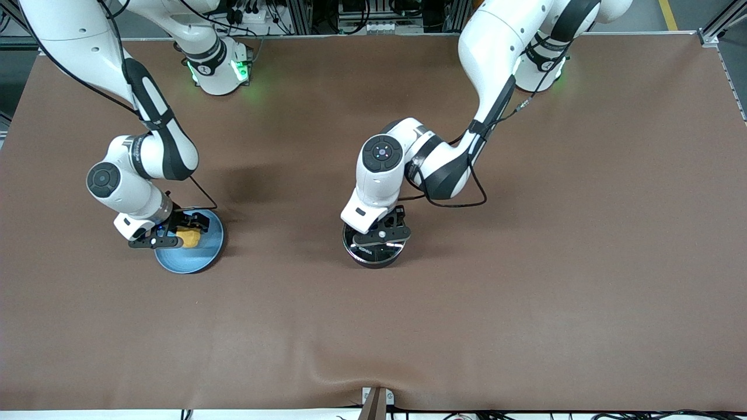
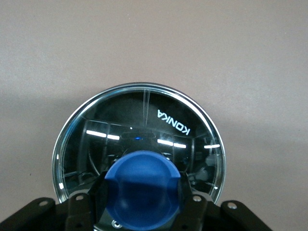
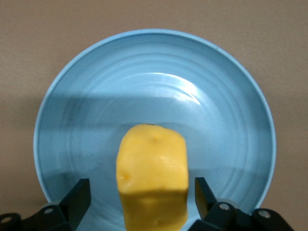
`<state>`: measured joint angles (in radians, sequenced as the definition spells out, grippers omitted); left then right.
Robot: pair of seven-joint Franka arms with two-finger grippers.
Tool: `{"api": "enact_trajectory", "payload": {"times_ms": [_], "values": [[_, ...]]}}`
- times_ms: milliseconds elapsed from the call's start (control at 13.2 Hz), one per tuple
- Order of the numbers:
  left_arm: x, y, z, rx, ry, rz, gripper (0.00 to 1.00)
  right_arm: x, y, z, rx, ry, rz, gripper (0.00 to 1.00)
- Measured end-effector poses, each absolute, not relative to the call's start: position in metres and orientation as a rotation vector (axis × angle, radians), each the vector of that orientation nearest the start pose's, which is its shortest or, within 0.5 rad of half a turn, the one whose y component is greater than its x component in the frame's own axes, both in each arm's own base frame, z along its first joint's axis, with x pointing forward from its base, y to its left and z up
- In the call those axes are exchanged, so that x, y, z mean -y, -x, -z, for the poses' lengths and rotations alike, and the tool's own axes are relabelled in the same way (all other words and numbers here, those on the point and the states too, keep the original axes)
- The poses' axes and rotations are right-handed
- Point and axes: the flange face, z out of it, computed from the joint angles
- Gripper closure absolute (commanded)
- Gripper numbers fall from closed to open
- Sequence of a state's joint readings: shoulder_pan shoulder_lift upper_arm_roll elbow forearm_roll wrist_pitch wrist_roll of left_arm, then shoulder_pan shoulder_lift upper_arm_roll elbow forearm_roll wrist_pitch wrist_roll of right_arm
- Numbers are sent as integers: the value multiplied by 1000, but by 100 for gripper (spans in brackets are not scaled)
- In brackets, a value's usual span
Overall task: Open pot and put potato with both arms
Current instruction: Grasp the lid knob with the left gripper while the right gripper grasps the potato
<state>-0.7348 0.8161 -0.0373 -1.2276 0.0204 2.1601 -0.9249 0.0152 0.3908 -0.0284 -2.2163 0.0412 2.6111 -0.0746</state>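
Left hand (image 2: pixel 139 211) closing on blue lid knob (image 2: pixel 142 185) of pot (image 1: pixel 374 249), frame centre. Right hand (image 3: pixel 142 202) spread wide around potato (image 3: pixel 151 173), not gripping, on plate (image 1: pixel 195 256), lower left. Step: grasping both. Next: lift lid, pinch potato.

Two robot arms are seen, the left arm (image 1: pixel 496 76) at upper right and the right arm (image 1: pixel 105 76) at upper left, cased in glossy white shells with black joint bands. Green light is cast at both bases. A round black cap is set on each wrist housing. Thin black cables are looped alongside. Silver screws are visible on the black gripper bodies.
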Motion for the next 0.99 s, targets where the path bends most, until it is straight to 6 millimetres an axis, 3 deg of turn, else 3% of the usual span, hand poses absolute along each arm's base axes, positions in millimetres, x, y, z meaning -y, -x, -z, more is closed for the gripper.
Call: {"api": "enact_trajectory", "payload": {"times_ms": [152, 303, 455, 682, 834, 986], "values": [[527, -556, -292, 265, 3229, 103, 100, 10, -552, -198, 41, 3132, 6, 27], [527, -558, -296, 271, 3233, 111, 100, 10, -551, -197, 41, 3132, 4, 61], [526, -563, -311, 280, 3249, 141, 100, 11, -552, -197, 38, 3132, 4, 82], [510, -575, -360, 323, 3267, 201, 100, 12, -554, -199, 38, 3133, 13, 100], [485, -588, -397, 381, 3262, 219, 100, 12, -557, -203, 63, 3133, 27, 100], [452, -604, -432, 440, 3257, 246, 100, 14, -564, -220, 91, 3133, 73, 100]]}}
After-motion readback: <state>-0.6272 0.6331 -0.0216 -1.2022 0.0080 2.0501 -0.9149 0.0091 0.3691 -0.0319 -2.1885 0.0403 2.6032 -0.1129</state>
